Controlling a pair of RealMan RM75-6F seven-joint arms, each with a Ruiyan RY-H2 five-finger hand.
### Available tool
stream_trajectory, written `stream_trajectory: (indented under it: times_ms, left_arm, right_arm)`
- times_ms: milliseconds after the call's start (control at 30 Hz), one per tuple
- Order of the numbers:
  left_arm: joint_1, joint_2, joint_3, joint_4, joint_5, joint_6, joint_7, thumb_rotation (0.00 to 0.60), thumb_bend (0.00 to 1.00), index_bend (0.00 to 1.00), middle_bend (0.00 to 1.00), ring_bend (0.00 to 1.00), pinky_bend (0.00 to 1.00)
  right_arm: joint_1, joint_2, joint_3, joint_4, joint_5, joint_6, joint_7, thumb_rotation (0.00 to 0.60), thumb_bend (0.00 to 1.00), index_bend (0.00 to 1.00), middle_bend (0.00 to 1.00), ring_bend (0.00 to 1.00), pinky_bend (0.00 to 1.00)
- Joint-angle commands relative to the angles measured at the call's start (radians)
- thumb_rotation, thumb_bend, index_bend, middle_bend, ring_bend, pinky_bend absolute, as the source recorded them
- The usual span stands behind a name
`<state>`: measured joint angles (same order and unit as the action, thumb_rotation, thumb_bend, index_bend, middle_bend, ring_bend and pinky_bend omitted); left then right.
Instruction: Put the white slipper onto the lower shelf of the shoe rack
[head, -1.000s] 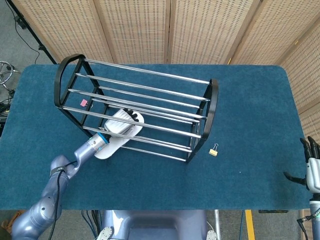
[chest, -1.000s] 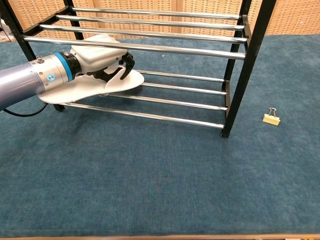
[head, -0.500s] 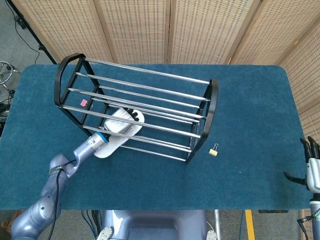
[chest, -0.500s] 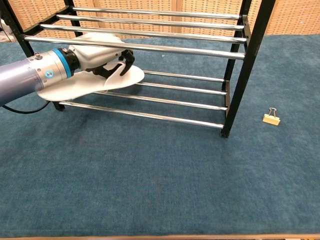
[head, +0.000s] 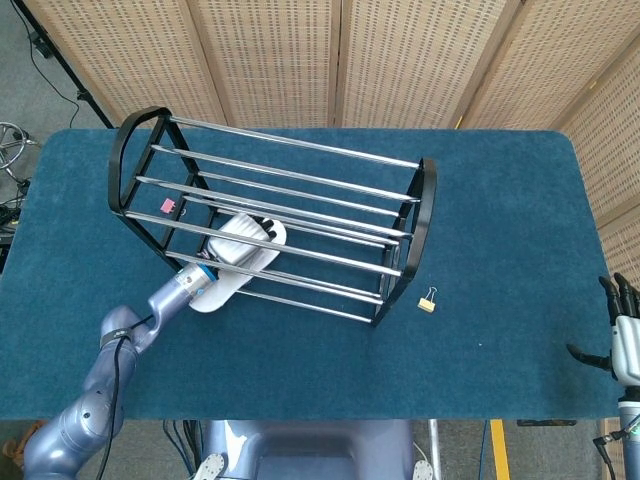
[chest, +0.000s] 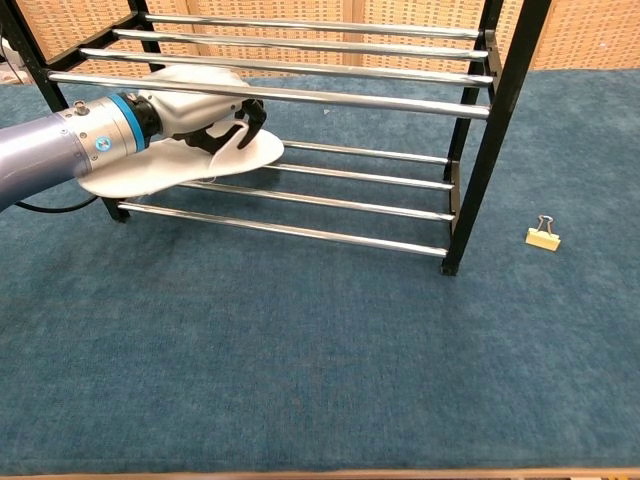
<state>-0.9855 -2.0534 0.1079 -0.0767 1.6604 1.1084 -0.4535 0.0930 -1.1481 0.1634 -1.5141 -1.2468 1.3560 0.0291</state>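
On the left, we are holding the slipper (chest: 170, 168) with our left robot hand (chest: 205, 125), fingers wrapped over its upper and curling under the strap, and the slipper's toe is reaching in over the lower shelf bars (chest: 340, 203) of the rack (head: 275, 225) while its heel is hanging out past the front bar. The rack is standing on the blue tabletop (head: 500, 230), and a small binder clip (chest: 542, 235) is lying on the tabletop just right of the rack's end frame. At the far right edge of the head view, our right robot hand (head: 622, 335) is hovering off the tabletop, fingers spread and holding nothing.
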Motion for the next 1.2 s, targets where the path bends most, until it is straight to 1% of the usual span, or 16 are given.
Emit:
stream_trajectory:
  times_ms: [33,100,200,300,533,767,900,1067,1200]
  left_arm:
    - [0.002,0.001,0.0,-0.002,-0.001,-0.009,0.0,0.6,0.62,0.65,0.41,0.37,0.56]
    - [0.004,0.002,0.0,-0.002,-0.001,-0.004,0.003,0.6,0.6,0.6,0.35,0.31,0.56]
    - [0.006,0.003,-0.004,-0.004,-0.006,0.003,0.0,0.6,0.56,0.55,0.29,0.26,0.54]
    - [0.009,0.008,-0.004,-0.006,-0.006,0.011,-0.006,0.6,0.53,0.53,0.29,0.24,0.53]
    - [0.02,0.015,0.001,-0.011,-0.002,0.027,-0.014,0.6,0.5,0.52,0.28,0.22,0.52]
    - [0.032,0.021,0.003,-0.02,-0.001,0.028,-0.029,0.6,0.48,0.47,0.24,0.18,0.45]
    - [0.039,0.025,0.003,-0.024,-0.001,0.037,-0.039,0.6,0.45,0.43,0.2,0.14,0.4]
    - [0.056,0.04,0.009,-0.034,0.004,0.052,-0.061,0.6,0.44,0.38,0.17,0.13,0.38]
    - [0.069,0.047,0.009,-0.043,0.004,0.077,-0.081,0.6,0.44,0.37,0.17,0.13,0.38]
  right_arm:
    - [0.0,0.0,0.0,-0.001,0.0,0.001,0.0,0.6,0.0,0.0,0.0,0.0,0.0]
    - [0.0,0.001,0.0,-0.001,-0.001,0.001,0.001,0.6,0.0,0.0,0.0,0.0,0.0]
    - [0.0,0.002,0.0,-0.003,-0.003,0.002,0.003,0.6,0.0,0.0,0.0,0.0,0.0]
    - [-0.002,0.004,0.0,-0.006,-0.007,0.007,0.006,0.6,0.0,0.0,0.0,0.0,0.0]
    - [-0.004,0.008,-0.002,-0.014,-0.017,0.013,0.011,0.6,0.0,0.0,0.0,0.0,0.0]
    - [-0.007,0.012,-0.004,-0.021,-0.026,0.022,0.012,0.6,0.0,0.0,0.0,0.0,0.0]
    - [-0.009,0.014,-0.005,-0.026,-0.032,0.028,0.012,0.6,0.0,0.0,0.0,0.0,0.0]
    - [-0.011,0.015,-0.01,-0.037,-0.043,0.036,0.008,0.6,0.0,0.0,0.0,0.0,0.0]
    - [-0.012,0.017,-0.013,-0.045,-0.053,0.041,0.007,0.6,0.0,0.0,0.0,0.0,0.0]
